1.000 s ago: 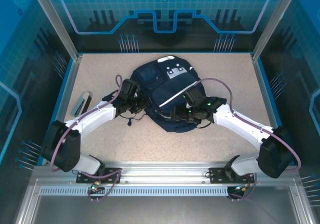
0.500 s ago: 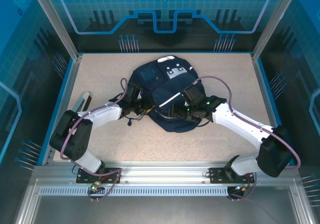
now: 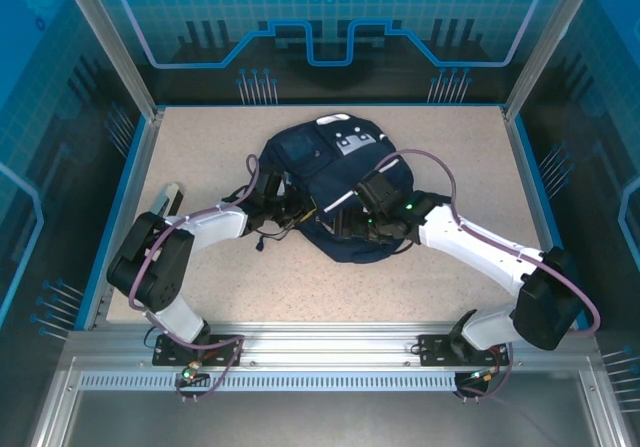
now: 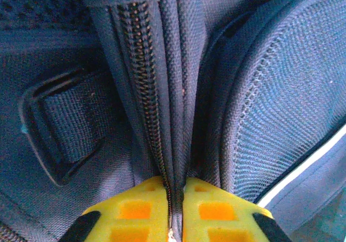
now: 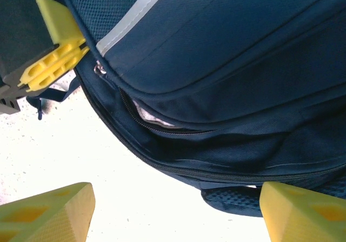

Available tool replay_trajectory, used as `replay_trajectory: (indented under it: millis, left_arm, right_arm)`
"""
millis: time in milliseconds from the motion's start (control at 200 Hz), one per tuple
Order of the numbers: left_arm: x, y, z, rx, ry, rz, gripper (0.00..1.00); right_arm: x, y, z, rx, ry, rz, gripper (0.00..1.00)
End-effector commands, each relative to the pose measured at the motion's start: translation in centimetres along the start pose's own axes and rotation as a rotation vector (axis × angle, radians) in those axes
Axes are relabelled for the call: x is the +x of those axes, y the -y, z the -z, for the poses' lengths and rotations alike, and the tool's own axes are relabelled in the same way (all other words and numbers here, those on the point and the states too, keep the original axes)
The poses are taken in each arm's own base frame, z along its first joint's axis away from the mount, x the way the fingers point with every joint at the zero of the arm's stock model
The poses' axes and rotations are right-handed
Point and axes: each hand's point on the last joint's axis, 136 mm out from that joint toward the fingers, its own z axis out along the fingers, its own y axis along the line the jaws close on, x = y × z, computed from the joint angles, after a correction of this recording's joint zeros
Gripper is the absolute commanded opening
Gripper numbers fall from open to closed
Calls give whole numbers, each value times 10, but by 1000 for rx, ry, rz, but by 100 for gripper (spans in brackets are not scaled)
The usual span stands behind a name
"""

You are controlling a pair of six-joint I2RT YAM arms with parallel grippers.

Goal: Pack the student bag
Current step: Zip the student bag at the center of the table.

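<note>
On the speckled tabletop, seen from above, the navy student bag is lying near the middle, with its white patches toward the far side. Both arms are reaching in from the near corners. The left tool is meeting the bag's left edge, and the right tool is hovering at its near right part.

In the left wrist view, the left tool is pressing its yellow fingers together, pinching a raised fold of the student bag beside a closed zipper. A strap loop is lying to the left.

In the right wrist view, the right tool is standing spread wide, with the tabletop showing between its fingers. The student bag is lying just ahead, and a pocket opening is gaping slightly.
</note>
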Motion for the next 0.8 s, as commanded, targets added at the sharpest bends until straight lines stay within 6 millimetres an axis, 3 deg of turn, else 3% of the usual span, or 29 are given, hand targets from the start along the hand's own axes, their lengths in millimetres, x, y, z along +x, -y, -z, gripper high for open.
replay_trajectory:
  millis: [0,145,300,460,620,795]
  left_arm:
    - [-2,49,12,181,-16,-51,9]
    - [4,72,18,241,-56,-41,7]
    - [11,95,20,294,-94,-38,5]
    - [20,109,16,316,-141,-32,4]
    - [25,115,12,321,-163,-23,3]
    - [28,116,8,319,-182,-16,3]
  right_arm:
    - [-1,-6,5,91,34,101,79]
    - [-2,-25,-2,177,52,199,74]
    - [-3,-43,-23,148,41,197,51]
    - [-12,-52,-35,121,67,197,35]
    - [-22,-38,-42,151,91,166,32]
    - [-33,-20,-38,221,148,164,39]
